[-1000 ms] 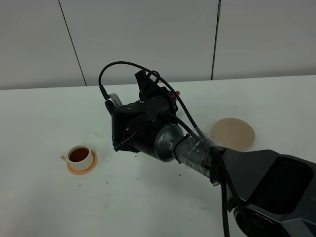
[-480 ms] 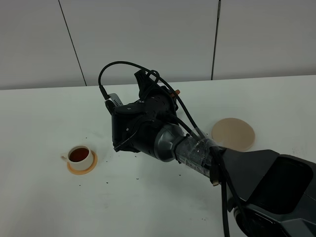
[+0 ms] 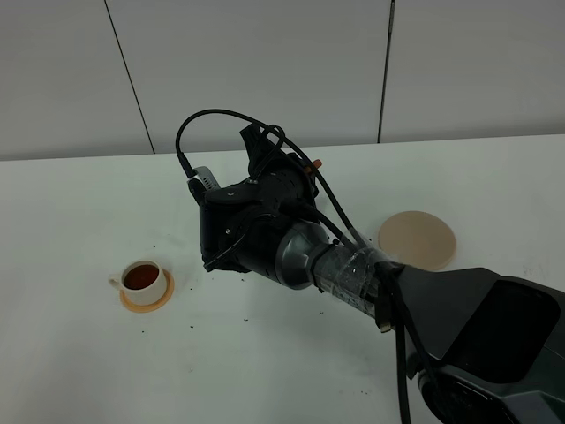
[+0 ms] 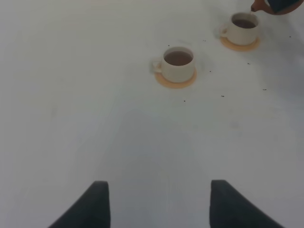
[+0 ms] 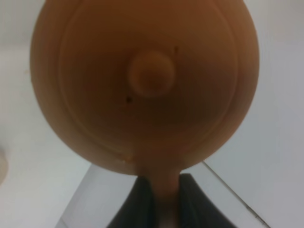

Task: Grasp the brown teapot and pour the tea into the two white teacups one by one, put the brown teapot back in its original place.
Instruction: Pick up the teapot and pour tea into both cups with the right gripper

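Note:
In the right wrist view the brown teapot [image 5: 142,80] fills the frame, lid and knob facing the camera. My right gripper [image 5: 164,202] is shut on its loop handle. In the left wrist view the teapot's spout [image 4: 260,6] hangs tilted just above the far white teacup [image 4: 244,28], which holds dark tea. The nearer white teacup [image 4: 178,64] also holds tea and stands on its orange saucer [image 4: 175,83]. My left gripper [image 4: 159,204] is open and empty, high over bare table. In the high view the right arm's wrist [image 3: 256,225] hides the teapot and one cup; the other cup [image 3: 143,280] shows.
The pale beige coaster [image 3: 417,238] lies empty on the white table [image 3: 79,203], to the right of the arm. Small dark specks are scattered around the cups. A grey panelled wall runs behind the table.
Almost nothing. The right arm's wrist has shifted very slightly at its top; the cups and coaster have not moved.

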Action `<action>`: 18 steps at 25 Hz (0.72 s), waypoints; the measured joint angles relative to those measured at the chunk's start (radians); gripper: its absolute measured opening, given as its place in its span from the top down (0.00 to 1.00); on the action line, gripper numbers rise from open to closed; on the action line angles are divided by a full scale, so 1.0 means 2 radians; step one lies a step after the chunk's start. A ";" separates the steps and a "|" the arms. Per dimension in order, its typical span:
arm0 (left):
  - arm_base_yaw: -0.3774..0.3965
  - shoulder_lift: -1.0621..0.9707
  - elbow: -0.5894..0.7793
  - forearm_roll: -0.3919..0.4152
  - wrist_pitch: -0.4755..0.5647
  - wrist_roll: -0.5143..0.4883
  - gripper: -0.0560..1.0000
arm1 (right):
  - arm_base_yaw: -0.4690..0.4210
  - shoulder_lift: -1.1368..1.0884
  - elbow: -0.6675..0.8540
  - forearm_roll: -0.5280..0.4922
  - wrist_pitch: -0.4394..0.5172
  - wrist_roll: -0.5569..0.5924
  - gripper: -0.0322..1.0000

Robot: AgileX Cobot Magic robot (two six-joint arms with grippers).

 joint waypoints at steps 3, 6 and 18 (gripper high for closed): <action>0.000 0.000 0.000 0.000 0.000 0.000 0.44 | 0.000 0.000 0.000 0.000 0.000 0.000 0.88; 0.000 0.000 0.000 0.000 0.000 0.000 0.44 | 0.000 0.000 0.000 0.000 0.000 0.000 0.88; 0.000 0.000 0.000 0.000 0.000 0.000 0.44 | 0.000 0.000 0.000 0.001 -0.001 0.000 0.88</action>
